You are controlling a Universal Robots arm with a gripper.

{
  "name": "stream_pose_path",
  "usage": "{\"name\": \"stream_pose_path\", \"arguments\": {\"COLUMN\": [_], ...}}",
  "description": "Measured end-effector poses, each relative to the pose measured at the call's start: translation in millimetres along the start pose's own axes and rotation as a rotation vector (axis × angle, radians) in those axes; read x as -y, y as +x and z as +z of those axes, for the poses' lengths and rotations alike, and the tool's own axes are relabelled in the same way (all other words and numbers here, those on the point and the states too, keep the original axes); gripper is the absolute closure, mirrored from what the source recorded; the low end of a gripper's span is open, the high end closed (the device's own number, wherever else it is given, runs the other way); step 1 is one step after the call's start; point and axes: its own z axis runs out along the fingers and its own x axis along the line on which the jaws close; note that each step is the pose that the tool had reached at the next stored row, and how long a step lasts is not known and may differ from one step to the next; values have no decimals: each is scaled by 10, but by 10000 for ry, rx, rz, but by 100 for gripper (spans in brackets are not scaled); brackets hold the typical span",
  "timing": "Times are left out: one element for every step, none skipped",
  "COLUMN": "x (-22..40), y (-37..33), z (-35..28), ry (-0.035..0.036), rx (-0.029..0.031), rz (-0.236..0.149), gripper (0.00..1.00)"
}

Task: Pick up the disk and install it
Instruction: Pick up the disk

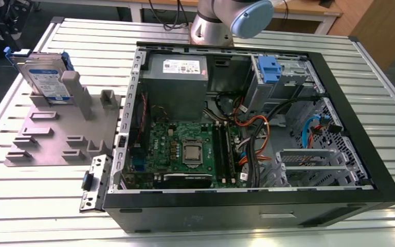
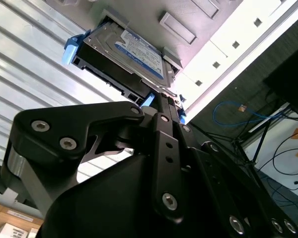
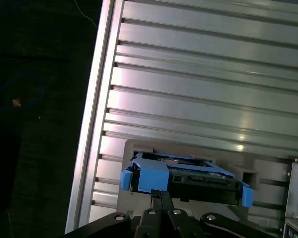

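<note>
Clearly silver disk (image 1: 47, 77), blue rails (image 2: 71, 46), white-blue label (image 2: 139, 49).

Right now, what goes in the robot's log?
disk: upright in grey holder | gripper: shut, holding nothing | installed: no

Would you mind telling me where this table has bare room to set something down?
The table is bare in front of the holder, at the exterior view's lower left, and in a strip on its right past the case. The holder is crowded around the disk; the case is packed with cables.
</note>
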Motion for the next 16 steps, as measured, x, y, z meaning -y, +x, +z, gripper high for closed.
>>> {"name": "stream_pose_path", "arguments": {"x": [0,0,0,0,0,0,0,0,0,0,0,0,0,0,0,0], "y": [0,0,0,0,0,0,0,0,0,0,0,0,0,0,0,0], "z": [0,0,0,0,0,0,0,0,0,0,0,0,0,0,0,0], "ry": [0,0,0,0,0,0,0,0,0,0,0,0,0,0,0,0], "rx": [0,-1,-1,-1,-1,-1,-1,-1,-1,0,0,0,-1,-1,-1,-3], "rz": [-1,-2,-2,-3,-3,-3,-3,-3,-4,-4,-4,-5,-6,-14,-38,-73], "gripper": [89,89,89,89,89,89,89,89,89,89,89,89,89,89,89,89]}}
